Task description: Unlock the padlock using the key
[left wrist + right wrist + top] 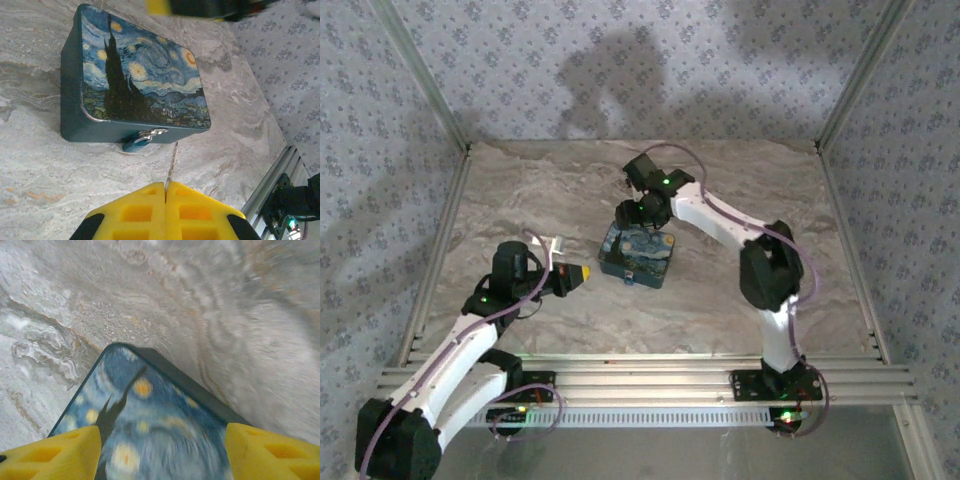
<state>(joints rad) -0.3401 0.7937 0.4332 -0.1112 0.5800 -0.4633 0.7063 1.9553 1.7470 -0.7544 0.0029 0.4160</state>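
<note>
A small blue padlock (135,143) with a silver shackle hangs from the hasp on the front of a dark-blue box (140,80) with a starry-night print on its lid. My left gripper (165,187) is shut on the key (172,160). The thin metal blade sticks out towards the box front, just right of the padlock and a short gap away. In the top view the left gripper (582,271) is left of the box (638,255). My right gripper (162,455) is over the far end of the lid (150,430), with its yellow fingers (55,455) wide apart, open.
The box lies on a marbled tabletop (740,290) inside patterned walls with metal corner posts (850,90). An aluminium rail (650,378) runs along the near edge, by the arm bases. The right arm (765,270) reaches over the table's right half.
</note>
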